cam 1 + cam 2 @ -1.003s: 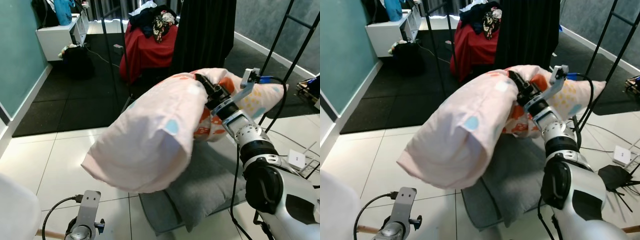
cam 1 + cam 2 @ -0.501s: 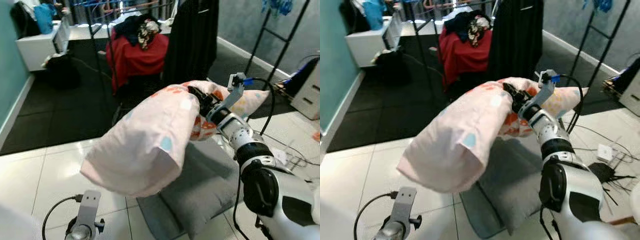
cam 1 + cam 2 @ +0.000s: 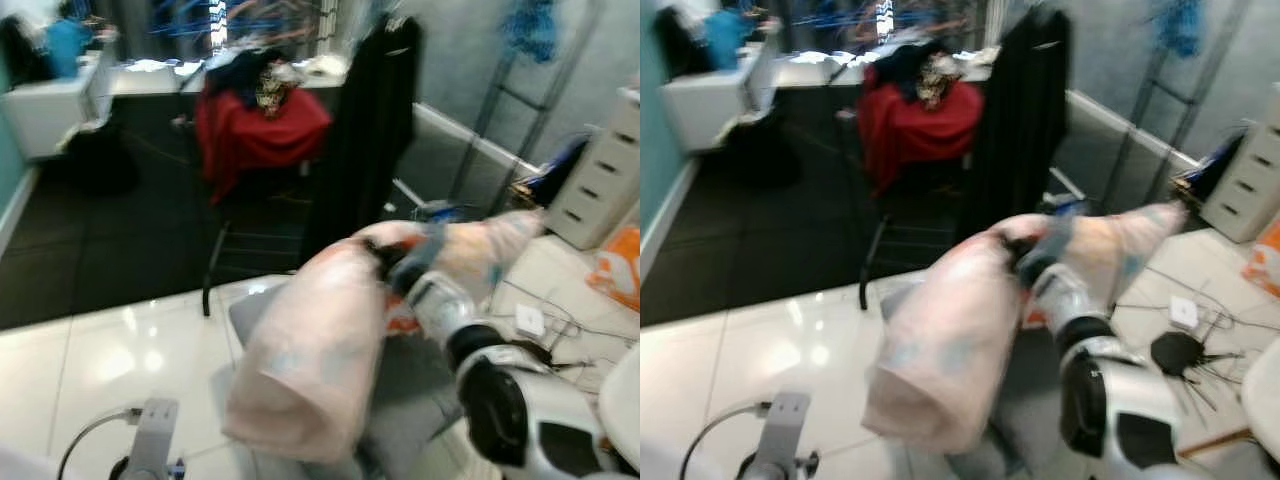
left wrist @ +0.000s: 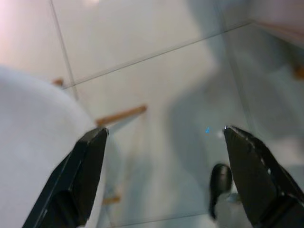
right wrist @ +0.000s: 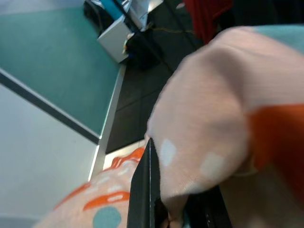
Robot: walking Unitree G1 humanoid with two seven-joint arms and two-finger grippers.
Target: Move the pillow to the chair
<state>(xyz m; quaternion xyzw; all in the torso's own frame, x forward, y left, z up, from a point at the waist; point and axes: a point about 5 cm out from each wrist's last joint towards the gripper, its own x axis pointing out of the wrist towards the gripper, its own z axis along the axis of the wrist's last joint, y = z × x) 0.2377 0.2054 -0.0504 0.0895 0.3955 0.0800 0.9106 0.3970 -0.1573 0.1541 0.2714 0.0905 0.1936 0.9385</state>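
Observation:
A pale pink pillow [image 3: 310,350] with orange and blue spots hangs in front of me, blurred, its near end drooping toward the floor. My right gripper [image 3: 387,262] is shut on its middle fold; in the right wrist view a black finger [image 5: 142,190] presses into the pillow cloth [image 5: 209,123]. My left gripper [image 4: 164,133] hangs low and open over the white tiles, next to a white rounded seat [image 4: 33,156] with wooden legs. A chair draped in red cloth [image 3: 255,130] stands at the back.
A grey cushion [image 3: 420,370] lies under the pillow. A black garment [image 3: 370,130] hangs on a rack behind it. At the right are a white drawer unit [image 3: 600,170], an orange bag [image 3: 620,270] and cables with a white adapter [image 3: 527,320] on the floor.
The whole view has swung to the right and gone blurry, so the camera moved. The pillow stays in my right gripper and now hangs more steeply.

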